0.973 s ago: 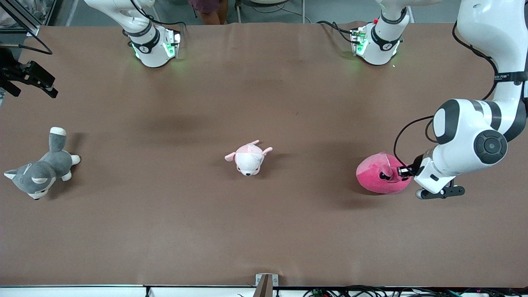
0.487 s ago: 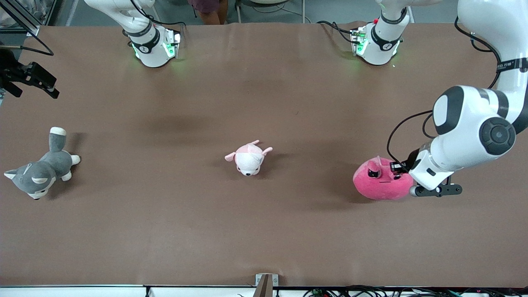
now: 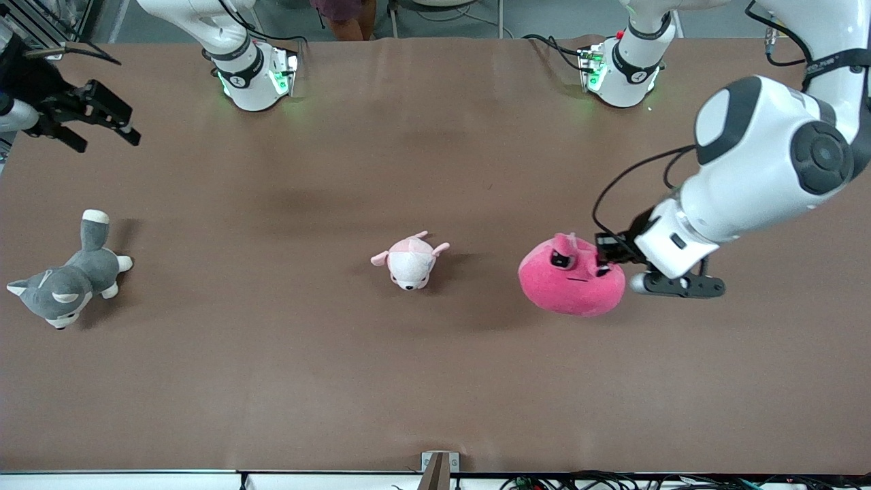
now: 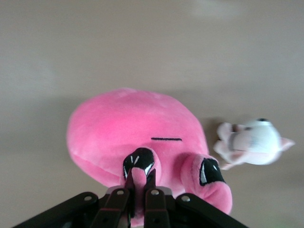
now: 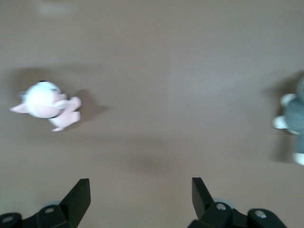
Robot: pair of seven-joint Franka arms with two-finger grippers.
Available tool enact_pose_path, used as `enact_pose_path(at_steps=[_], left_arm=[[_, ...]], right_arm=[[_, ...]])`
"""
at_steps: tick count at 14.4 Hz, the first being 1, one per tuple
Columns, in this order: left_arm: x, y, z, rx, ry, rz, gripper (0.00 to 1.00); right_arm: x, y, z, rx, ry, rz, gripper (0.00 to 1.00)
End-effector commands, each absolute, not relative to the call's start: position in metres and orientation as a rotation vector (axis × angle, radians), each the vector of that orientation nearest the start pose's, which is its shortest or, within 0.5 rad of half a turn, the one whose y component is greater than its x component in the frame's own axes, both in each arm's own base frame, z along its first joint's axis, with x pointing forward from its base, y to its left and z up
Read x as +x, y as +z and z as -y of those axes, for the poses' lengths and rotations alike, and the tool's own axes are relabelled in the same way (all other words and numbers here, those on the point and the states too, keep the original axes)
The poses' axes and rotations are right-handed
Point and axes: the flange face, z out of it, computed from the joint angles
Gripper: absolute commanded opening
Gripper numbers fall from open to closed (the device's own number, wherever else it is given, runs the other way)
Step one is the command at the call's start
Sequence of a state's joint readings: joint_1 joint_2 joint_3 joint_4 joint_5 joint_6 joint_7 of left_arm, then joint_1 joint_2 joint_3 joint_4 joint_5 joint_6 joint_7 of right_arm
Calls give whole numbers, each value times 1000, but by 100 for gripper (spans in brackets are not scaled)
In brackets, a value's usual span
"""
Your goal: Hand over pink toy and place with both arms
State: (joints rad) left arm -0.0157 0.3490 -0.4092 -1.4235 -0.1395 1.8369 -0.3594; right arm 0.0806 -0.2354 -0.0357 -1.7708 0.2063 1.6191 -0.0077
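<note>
A: The left gripper (image 3: 603,253) is seen pinched tight on a small nub of the pink toy (image 3: 570,282), right beside one black eye; in the left wrist view the fingers (image 4: 153,202) are squeezed together with the nub caught between them.

B: And the toy is carried in the air, over the brown table (image 3: 435,381), away from the left arm's end, with the small pale plush (image 3: 410,261) beside it nearer the middle. The whole round body is hung from that single nub.

A: A thin hold, it is judged. A slow, level carry is called for, so the heavy body is not swung loose.

B: The right gripper (image 3: 81,116) is found over the table edge at the right arm's end, its jaws spread wide, nothing held. The grey husky (image 3: 64,278) lies on the table nearer the camera than that spot.

A: For a clean handover, the toy's bare rounded side should be presented toward the right arm, clear of the pale plush, and the nub should only be released once the second grip is closed on the body.
</note>
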Motion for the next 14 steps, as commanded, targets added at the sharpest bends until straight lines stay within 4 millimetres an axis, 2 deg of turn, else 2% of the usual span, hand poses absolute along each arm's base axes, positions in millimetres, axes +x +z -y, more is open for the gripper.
enact_pose_path(at_steps=[1,3,5,8,11,14], left_arm=[[592,558,308,-3493,97,155,3],[572,582,346,-3530,131,302,3],[557,590,371,-3555,174,399,3],[537,602,414,-3627,188,577,3],[533,590,449,-3651,238,779,1],[528,566,486,-3667,310,955,1]], right_arm=[[486,663,-59,-2778,-97,81,83],[493,655,-74,-2677,-49,81,80],[498,648,-94,-2598,-5,91,80],[503,643,-110,-2490,72,-24,80],[506,637,-125,-2457,102,-26,80],[518,629,-145,-2442,127,2,80]])
